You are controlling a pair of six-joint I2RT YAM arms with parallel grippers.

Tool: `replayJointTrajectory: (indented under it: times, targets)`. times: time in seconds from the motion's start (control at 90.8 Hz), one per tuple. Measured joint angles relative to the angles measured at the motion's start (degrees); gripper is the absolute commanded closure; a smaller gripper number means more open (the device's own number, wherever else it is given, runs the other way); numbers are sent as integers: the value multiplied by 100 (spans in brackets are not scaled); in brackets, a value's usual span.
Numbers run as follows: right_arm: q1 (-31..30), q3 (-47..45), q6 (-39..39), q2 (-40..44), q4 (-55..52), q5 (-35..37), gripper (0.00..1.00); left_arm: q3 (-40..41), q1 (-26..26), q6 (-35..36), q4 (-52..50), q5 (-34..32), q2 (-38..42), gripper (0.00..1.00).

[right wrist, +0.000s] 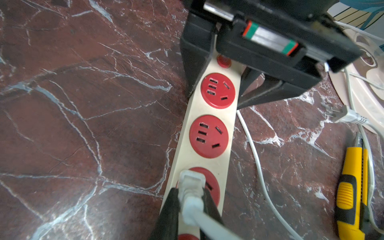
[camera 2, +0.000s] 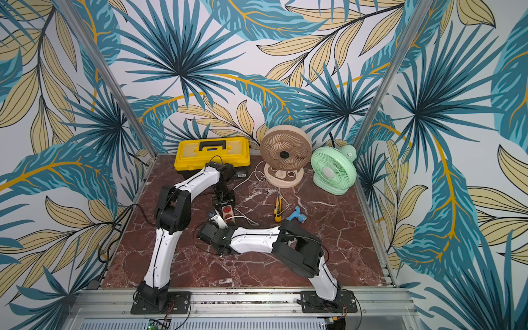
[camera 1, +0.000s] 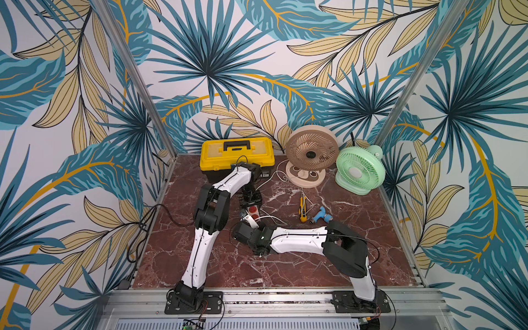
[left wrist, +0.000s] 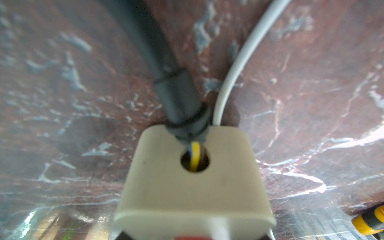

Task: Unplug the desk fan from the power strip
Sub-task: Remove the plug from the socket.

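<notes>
Desk fan [camera 1: 311,155] stands at the far edge of the desk [camera 1: 285,257]; left hand [camera 1: 251,203] clamps the power strip [right wrist: 208,136] steady while right hand [right wrist: 191,199] is closed on the plugged-in white plug [right wrist: 192,182], ready to pull.

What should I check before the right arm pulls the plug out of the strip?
1. Grip: right gripper shut on the white plug: ok.
2. Brace: left gripper clamped across the power strip at its button end: ok.
3. Seating: white plug in the third socket from the button, not yet out: ok.
4. Ownership: held plug belongs to the desk fan: cannot tell. Its cord leaves the right wrist view, and a second plug lies loose beside the fan's base.
5. Clearance: utility knife lies apart from the strip: ok.
</notes>
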State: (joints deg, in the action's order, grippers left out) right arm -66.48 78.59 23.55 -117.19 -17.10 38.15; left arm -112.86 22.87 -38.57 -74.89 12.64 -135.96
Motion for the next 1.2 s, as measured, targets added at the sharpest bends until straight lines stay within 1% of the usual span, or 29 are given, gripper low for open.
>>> replayJointTrajectory:
  times: [0.099,0.176,0.319,0.507,0.683,0.804,0.969,1.036,1.201]
  targets:
    - [28,-258,7,129,317,-44,100,0,4,-11,2,-13,2,100]
    - [103,-579,50,313,671,-221,100,0,11,-76,4,-22,2,100]
    - [404,-1150,332,719,1207,-920,100,11,24,-219,13,-28,9,100]
    - [750,-1687,769,1038,1849,-1792,100,22,33,-302,31,-90,17,100]
    - [944,-1923,1005,1158,2177,-2304,100,61,37,-330,68,-129,44,100]
    - [973,-1928,1051,1165,2177,-2391,100,98,42,-334,103,-142,68,100]
    - [933,-1827,1047,1152,2022,-2326,100,107,57,-337,109,-146,70,100]
    - [850,-1690,1008,1095,1834,-2151,100,107,61,-332,109,-146,70,100]
    - [542,-1314,793,890,1368,-1453,100,107,70,-264,105,-164,72,100]
